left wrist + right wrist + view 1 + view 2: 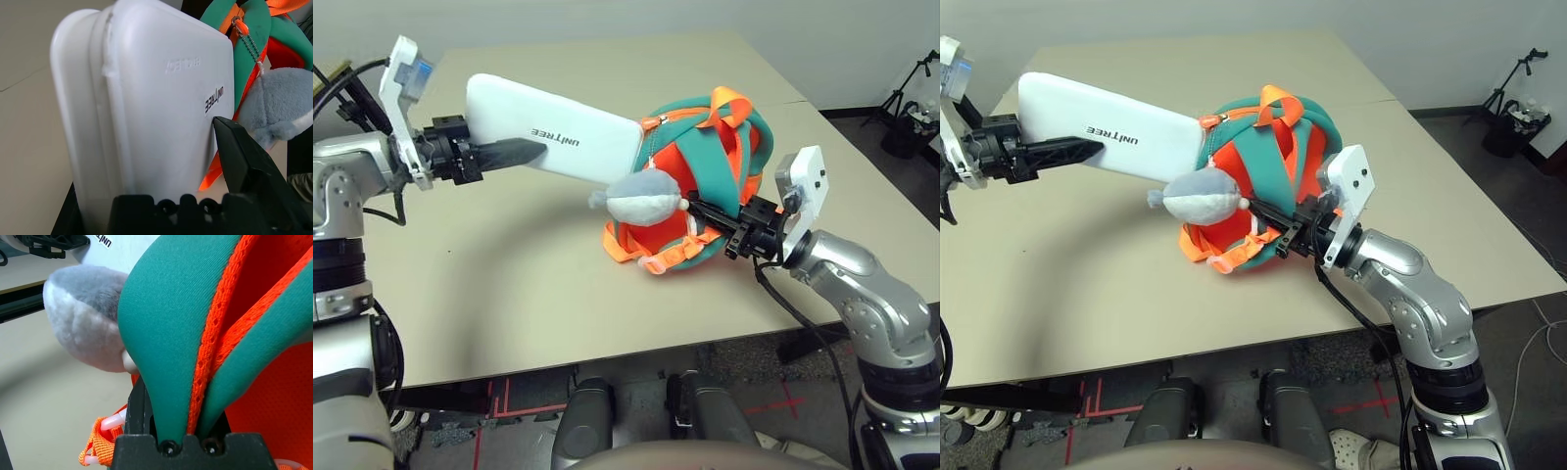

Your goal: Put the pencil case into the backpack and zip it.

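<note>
White pencil case [553, 132] is riding clamped in our left hand [509, 154], its far end entering the backpack [705, 176]; our right hand [710, 213] is pinching a teal strap [166, 328]. A snag on the opening's edge could jam it.

The left tool [1072, 149] grips the white pencil case [1107, 129], its far end poking into the backpack [1268, 166]. The right tool [1278, 240] pinches the backpack's teal strap above the worktop [1087, 294].

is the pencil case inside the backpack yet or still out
Mostly out. The pencil case is held by the left hand, with only its far end at the top of the backpack; whether that end is inside, cannot tell.
</note>
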Controlling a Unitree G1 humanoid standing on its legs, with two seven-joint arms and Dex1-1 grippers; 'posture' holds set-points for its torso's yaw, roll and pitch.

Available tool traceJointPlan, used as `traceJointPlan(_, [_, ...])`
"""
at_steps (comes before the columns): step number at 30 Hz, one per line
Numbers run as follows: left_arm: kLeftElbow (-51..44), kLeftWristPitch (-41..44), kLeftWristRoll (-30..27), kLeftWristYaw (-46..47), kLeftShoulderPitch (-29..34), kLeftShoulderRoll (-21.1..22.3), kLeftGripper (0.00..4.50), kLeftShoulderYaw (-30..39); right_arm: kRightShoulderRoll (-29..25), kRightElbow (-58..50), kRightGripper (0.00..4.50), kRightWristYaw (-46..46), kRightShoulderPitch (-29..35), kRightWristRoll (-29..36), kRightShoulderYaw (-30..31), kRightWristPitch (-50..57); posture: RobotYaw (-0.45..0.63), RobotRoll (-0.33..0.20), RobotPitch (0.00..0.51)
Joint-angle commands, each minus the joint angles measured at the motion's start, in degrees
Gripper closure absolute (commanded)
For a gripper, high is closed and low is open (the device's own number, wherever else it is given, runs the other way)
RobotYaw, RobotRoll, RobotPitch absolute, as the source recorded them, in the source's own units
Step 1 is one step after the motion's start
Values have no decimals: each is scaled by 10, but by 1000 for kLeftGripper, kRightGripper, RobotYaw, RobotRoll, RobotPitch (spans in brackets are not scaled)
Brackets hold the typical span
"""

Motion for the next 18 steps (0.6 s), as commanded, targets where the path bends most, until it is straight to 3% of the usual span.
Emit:
traceJointPlan(1, [-23,-24,-2,18,0,-22,1365,-7,-2,6,4277,7,-8,-1,7,-6,106,0,62])
traceJointPlan(6, [-40,-94,47,43,6,-53,1365,-58,-3,7,4277,9,-10,-2,8,-7,98,0,58])
traceJointPlan(15, [-50,-204,113,121,-7,-207,1365,-145,-2,9,4277,10,-11,-10,17,-9,88,0,47])
traceJointPlan(18, [-54,-207,115,134,5,-250,1365,-162,-2,8,4277,10,-12,-11,18,-9,82,0,47])
